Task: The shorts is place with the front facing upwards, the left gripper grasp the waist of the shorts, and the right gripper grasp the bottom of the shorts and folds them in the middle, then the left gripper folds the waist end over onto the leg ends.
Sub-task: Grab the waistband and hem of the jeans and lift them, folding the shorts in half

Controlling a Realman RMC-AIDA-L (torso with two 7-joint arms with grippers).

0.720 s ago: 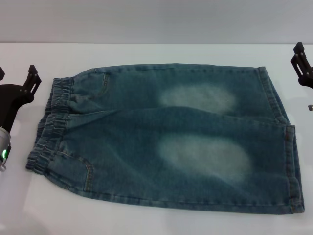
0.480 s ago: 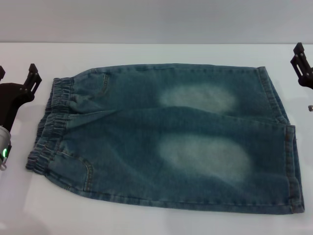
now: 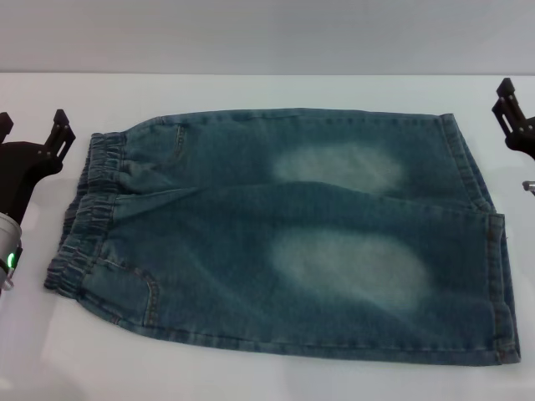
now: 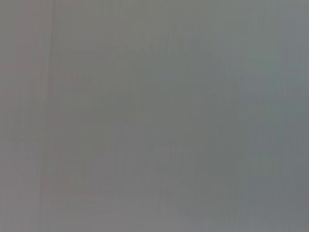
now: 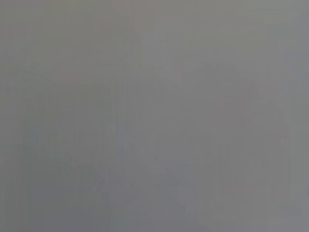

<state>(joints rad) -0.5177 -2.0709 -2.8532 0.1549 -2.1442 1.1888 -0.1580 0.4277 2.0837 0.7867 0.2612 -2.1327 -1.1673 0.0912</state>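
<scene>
The blue denim shorts lie flat on the white table in the head view. Their elastic waist is at the left and the leg ends at the right. My left gripper hovers just left of the waist's far corner, open, with nothing between its black fingers. My right gripper shows only partly at the right edge, beyond the far leg end and apart from the cloth. Both wrist views show only plain grey.
Bare white table surrounds the shorts, with a strip behind them and one in front. A grey wall rises behind the table's far edge.
The left gripper has shifted slightly right, toward the waist. The right gripper has edged a little down. The shorts have not moved.
</scene>
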